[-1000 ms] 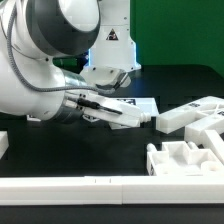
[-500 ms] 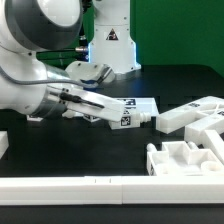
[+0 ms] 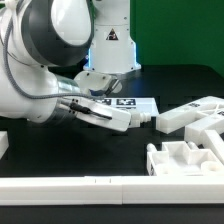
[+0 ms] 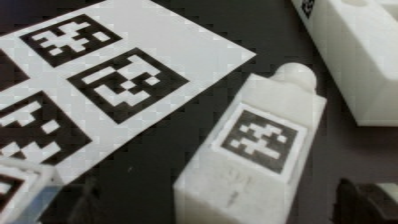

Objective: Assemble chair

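Observation:
A white chair bar (image 4: 260, 140) with a square tag on its face and a peg at its far end lies flat on the dark table, beside the marker board (image 4: 107, 70). My gripper (image 4: 222, 205) is open and low over the bar's near end, a dark finger (image 4: 71, 200) on each side, and I see no contact. In the exterior view the same bar (image 3: 120, 118) pokes out from under my arm (image 3: 40, 70), and a dark finger shows over it. Its peg end nearly meets a white angled chair part (image 3: 195, 113) on the exterior view's right.
A blocky white chair piece with notches (image 3: 185, 158) sits at the front right, just behind the long white border rail (image 3: 100, 186). The marker board (image 3: 138, 103) lies behind the bar. A white stand with a warning sign (image 3: 112, 45) rises at the back.
My arm's big upper joint has swung back toward the exterior view's right and my hand now covers more of the bar. The bar lies about where it was, and the jaws stay open.

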Controlling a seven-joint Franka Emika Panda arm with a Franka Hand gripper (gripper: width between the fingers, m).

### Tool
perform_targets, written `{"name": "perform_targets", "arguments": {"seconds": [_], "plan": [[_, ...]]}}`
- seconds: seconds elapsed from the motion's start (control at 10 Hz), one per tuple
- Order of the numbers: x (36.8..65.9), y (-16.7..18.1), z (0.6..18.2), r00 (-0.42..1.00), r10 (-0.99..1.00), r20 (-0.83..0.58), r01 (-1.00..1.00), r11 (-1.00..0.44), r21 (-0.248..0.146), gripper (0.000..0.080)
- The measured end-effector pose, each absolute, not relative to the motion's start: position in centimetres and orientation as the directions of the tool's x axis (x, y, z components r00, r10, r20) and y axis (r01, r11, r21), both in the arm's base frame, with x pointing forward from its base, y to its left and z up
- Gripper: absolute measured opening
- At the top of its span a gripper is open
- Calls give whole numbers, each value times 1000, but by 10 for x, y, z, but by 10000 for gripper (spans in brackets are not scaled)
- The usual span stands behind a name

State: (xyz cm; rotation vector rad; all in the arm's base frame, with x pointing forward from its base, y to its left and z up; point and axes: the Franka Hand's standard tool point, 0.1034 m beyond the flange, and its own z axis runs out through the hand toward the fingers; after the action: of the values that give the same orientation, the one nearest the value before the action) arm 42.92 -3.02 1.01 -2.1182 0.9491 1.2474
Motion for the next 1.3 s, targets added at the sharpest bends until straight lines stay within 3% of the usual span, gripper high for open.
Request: {"name": "perform_targets", "arguments": {"seconds": [0.3,0.5,0.6,0.7,0.8,1.1,1.3], "plan": [[429,-20,7,330,-306,-893,-767,-638,-65,649],[429,-21,7,330,-307,-892,-767,-638,-65,602],[429,-21,7,330,-307,-893,-767,-638,-65,424],[429,-21,7,330,-307,-893,-767,-638,-65,424],[429,-21,7,330,-307,-893,-767,-638,-65,313],[431,-22,9,342,-307,-888,-758,-648,-68,313],[448,-24,31,396,-268,-878,-728,-675,-122,313]]}}
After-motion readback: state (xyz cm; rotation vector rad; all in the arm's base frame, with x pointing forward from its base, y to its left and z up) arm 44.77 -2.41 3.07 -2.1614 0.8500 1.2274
